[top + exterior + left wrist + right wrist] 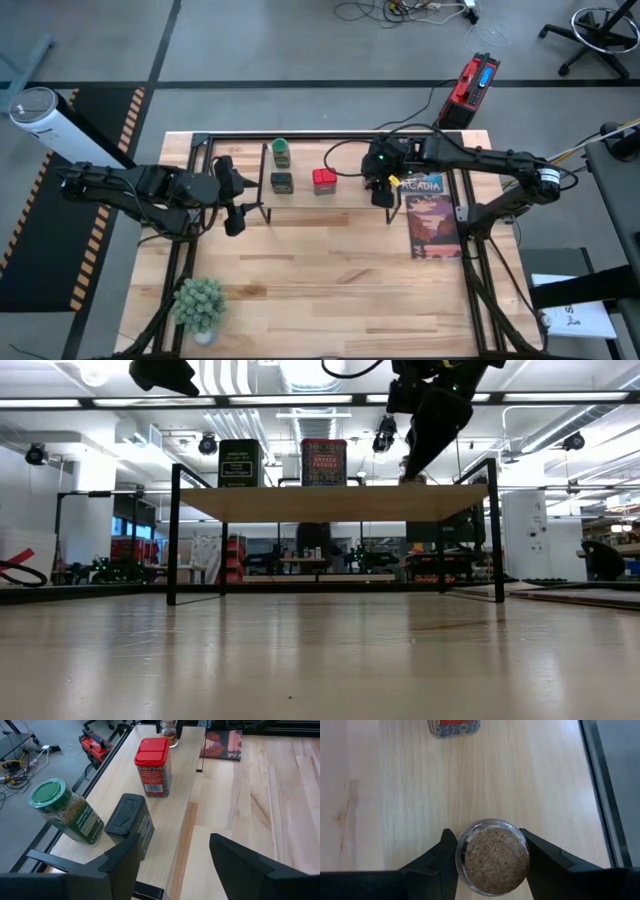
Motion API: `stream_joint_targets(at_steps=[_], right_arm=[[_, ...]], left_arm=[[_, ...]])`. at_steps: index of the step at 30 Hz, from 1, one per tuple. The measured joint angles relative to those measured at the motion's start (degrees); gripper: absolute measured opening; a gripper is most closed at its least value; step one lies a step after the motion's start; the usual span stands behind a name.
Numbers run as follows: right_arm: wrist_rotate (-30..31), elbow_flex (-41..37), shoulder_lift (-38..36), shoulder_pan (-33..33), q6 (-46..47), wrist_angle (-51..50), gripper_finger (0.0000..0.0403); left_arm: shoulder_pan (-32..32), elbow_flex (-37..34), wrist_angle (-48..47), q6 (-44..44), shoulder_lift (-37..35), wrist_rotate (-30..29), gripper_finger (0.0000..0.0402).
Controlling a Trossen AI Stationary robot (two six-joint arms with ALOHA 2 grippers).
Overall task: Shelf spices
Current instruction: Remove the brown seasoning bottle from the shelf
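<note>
Shelf light wood; right fingers clamp tan jar; left fingers apart.

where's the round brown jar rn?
On the shelf at its right end, between the right gripper fingers; the round brown jar sits right of the red tin.

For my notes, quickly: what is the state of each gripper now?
Left gripper: open, holding nothing.
Right gripper: closed on the round tan-brown jar.

round jar — whole in frame | red tin — mostly cropped
</note>
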Motion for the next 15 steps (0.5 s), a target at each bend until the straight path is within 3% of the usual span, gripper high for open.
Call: stream_joint_targets(at_steps=[15], right_arm=[[-0.1, 1.01, -0.06, 1.8, 0.07, -1.01, 0.0156]], left_arm=[[-0.04, 0.0, -0.05, -0.94, 0.44, 0.83, 0.0221]])
